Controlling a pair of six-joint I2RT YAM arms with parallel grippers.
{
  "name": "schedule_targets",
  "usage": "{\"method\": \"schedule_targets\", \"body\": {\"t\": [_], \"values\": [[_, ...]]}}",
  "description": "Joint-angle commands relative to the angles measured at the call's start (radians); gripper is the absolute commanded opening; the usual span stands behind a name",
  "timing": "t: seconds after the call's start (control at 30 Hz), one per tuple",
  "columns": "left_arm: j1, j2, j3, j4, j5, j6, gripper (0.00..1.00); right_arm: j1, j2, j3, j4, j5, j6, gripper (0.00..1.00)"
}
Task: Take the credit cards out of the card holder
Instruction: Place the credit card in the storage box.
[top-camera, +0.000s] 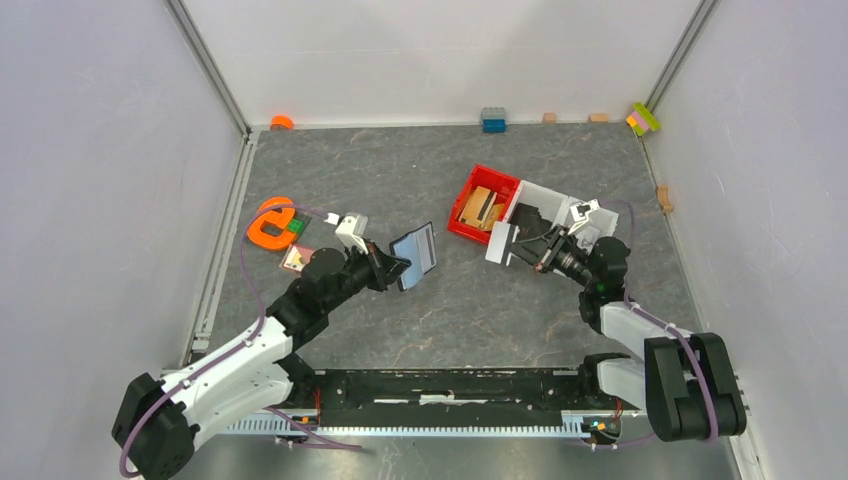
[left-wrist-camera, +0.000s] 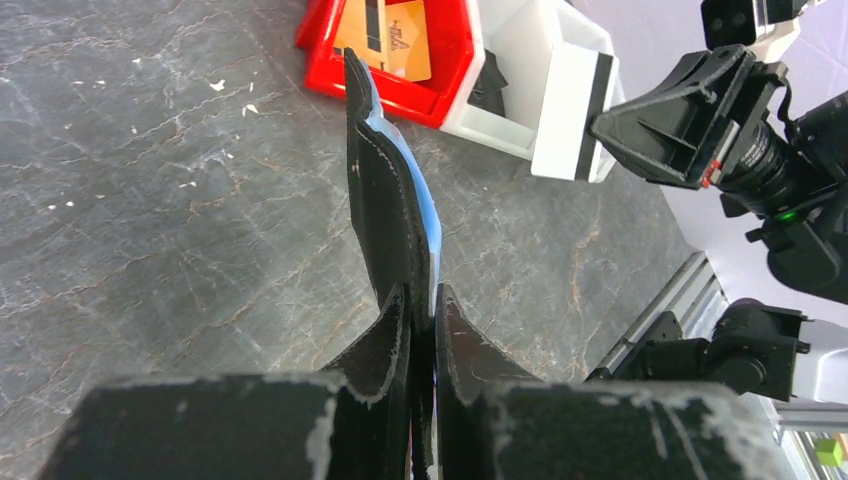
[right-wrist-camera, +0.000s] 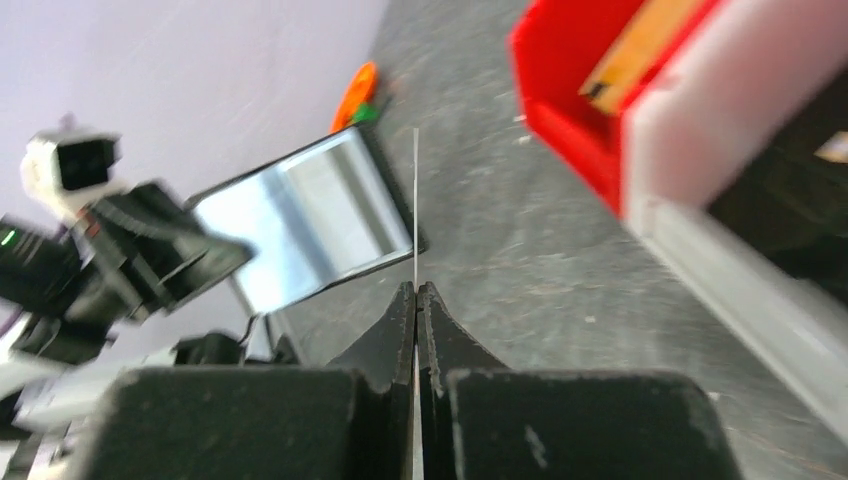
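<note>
My left gripper (top-camera: 393, 268) is shut on the open black card holder (top-camera: 417, 255) and holds it above the table, pale blue inside facing the right arm. In the left wrist view the holder (left-wrist-camera: 383, 200) shows edge-on between the fingertips (left-wrist-camera: 396, 318). My right gripper (top-camera: 522, 248) is shut on a greyish-white credit card (top-camera: 500, 243), held clear of the holder. That card shows edge-on as a thin line in the right wrist view (right-wrist-camera: 416, 200), with the open holder (right-wrist-camera: 305, 215) behind it. A pinkish card (top-camera: 295, 259) lies flat at the left.
A red bin (top-camera: 483, 203) with tan cards and a white bin (top-camera: 553, 203) stand just behind the right gripper. An orange object (top-camera: 272, 225) lies beside the pinkish card. Small blocks line the back wall. The arms' base rail (top-camera: 450, 385) runs along the near edge.
</note>
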Motion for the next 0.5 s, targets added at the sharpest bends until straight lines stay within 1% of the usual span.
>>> {"method": "schedule_targets", "body": {"t": [0.0,0.1,0.2,0.33,0.47], "values": [[0.002,0.005,0.031,0.01,-0.039,0.042,0.02,-0.023,0.028,0.102,-0.236,0.194,-0.107,0.0],[0.002,0.003,0.032,0.006,-0.043,0.04,0.02,-0.033,0.049,0.147,-0.309,0.294,-0.132,0.0],[0.002,0.002,0.034,0.0,-0.042,0.041,0.02,-0.045,0.079,0.181,-0.317,0.324,-0.127,0.0],[0.002,0.001,0.036,-0.007,-0.04,0.042,0.02,-0.082,0.103,0.223,-0.351,0.313,-0.126,0.0],[0.002,0.012,0.039,-0.008,-0.035,0.04,0.02,-0.194,0.047,0.231,-0.425,0.277,-0.173,0.0]]}}
